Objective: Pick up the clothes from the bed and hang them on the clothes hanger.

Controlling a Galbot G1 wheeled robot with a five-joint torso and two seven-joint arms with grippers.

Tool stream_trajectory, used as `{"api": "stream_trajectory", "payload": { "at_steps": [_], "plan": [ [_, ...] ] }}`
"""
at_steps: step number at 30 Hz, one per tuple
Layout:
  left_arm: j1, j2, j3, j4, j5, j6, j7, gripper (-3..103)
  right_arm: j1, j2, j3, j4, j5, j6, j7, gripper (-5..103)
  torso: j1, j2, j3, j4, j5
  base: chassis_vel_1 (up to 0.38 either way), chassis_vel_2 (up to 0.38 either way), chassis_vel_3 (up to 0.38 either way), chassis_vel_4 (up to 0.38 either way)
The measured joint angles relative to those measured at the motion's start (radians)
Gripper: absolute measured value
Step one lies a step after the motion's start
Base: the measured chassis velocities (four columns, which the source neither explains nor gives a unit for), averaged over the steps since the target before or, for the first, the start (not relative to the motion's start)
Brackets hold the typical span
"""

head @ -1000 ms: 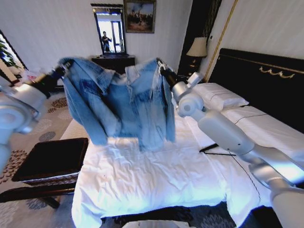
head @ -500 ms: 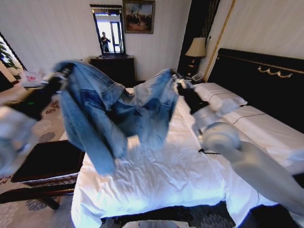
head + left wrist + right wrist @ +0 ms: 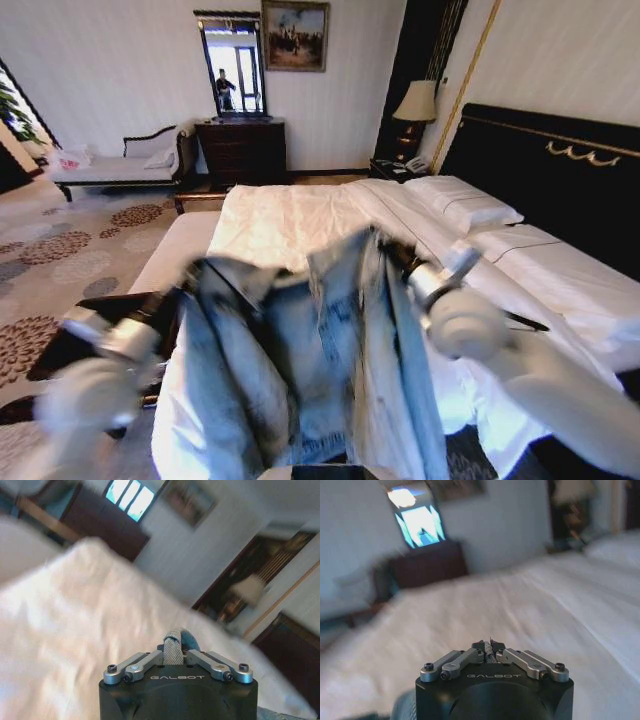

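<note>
The clothes, a light blue denim jacket (image 3: pixel 310 370), hang spread between my two grippers low over the foot of the bed (image 3: pixel 290 215). My left gripper (image 3: pixel 178 300) is shut on one shoulder and my right gripper (image 3: pixel 395 255) on the other. In the left wrist view the left gripper (image 3: pixel 175 655) pinches a fold of denim (image 3: pixel 174 647). The right wrist view has the right gripper (image 3: pixel 490 652) closed on a thin denim edge (image 3: pixel 491 647). A thin black piece of the clothes hanger (image 3: pixel 525 322) lies on the sheet behind my right arm.
A dark bench (image 3: pixel 60 345) stands left of the bed's foot. A pale chaise (image 3: pixel 110 165) and a dresser with mirror (image 3: pixel 243 145) line the far wall. Pillows (image 3: pixel 465 205), the black headboard (image 3: pixel 560 170) and a lamp (image 3: pixel 418 100) are on the right.
Both arms swung down and toward me with the jacket, from high over the bed to low at its foot. The far end of the bed now shows.
</note>
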Motion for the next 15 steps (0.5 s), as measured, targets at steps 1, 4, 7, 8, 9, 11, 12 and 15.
{"api": "stream_trajectory", "payload": {
  "at_steps": [1, 4, 7, 8, 9, 11, 12, 15],
  "plan": [
    [-0.02, -0.015, 0.038, 0.053, 0.032, -0.009, 0.015, 3, -0.017, 0.018, -0.024, -0.048, -0.025, 0.002, -0.002, 5, 0.0, 0.0, 0.0, -0.0001, -0.0002, 0.0, 0.0, 0.0, 0.0],
    [-0.107, -0.036, 0.106, 0.19, 0.083, -0.027, 0.042, 3, -0.004, 0.075, -0.095, -0.187, -0.09, 0.019, -0.03, 5, 0.0, 0.0, 0.0, 0.0005, -0.0001, 0.0, 0.0, 0.0, 0.0],
    [-0.184, -0.034, 0.129, 0.266, 0.091, -0.033, 0.054, 3, 0.049, 0.121, -0.138, -0.275, -0.115, 0.033, -0.06, 5, 0.0, 0.0, 0.0, 0.0007, -0.0003, 0.0, 0.0, 0.0, 0.0],
    [-0.206, -0.031, 0.135, 0.288, 0.092, -0.035, 0.059, 3, 0.069, 0.14, -0.148, -0.306, -0.126, 0.04, -0.073, 5, 0.0, 0.0, 0.0, 0.0007, -0.0007, 0.0, 0.0, 0.0, 0.0],
    [-0.222, -0.028, 0.139, 0.302, 0.094, -0.036, 0.064, 3, 0.084, 0.155, -0.155, -0.327, -0.135, 0.047, -0.086, 5, 0.0, 0.0, 0.0, 0.0007, -0.0006, 0.0, 0.0, 0.0, 0.0],
    [-0.251, -0.02, 0.146, 0.335, 0.101, -0.04, 0.077, 3, 0.111, 0.183, -0.167, -0.373, -0.155, 0.064, -0.112, 5, 0.0, 0.0, 0.0, 0.0011, -0.0004, 0.0, 0.0, 0.0, 0.0],
    [-0.286, -0.009, 0.152, 0.383, 0.111, -0.047, 0.094, 3, 0.148, 0.22, -0.184, -0.448, -0.183, 0.09, -0.148, 5, 0.0, 0.0, 0.0, 0.001, -0.0006, 0.0, 0.0, 0.0, 0.0],
    [-0.337, 0.0, 0.154, 0.462, 0.113, -0.06, 0.121, 3, 0.198, 0.272, -0.209, -0.575, -0.22, 0.138, -0.195, 5, 0.0, 0.0, 0.0, 0.0007, -0.0006, 0.0, 0.0, 0.0, 0.0]
  ]
}}
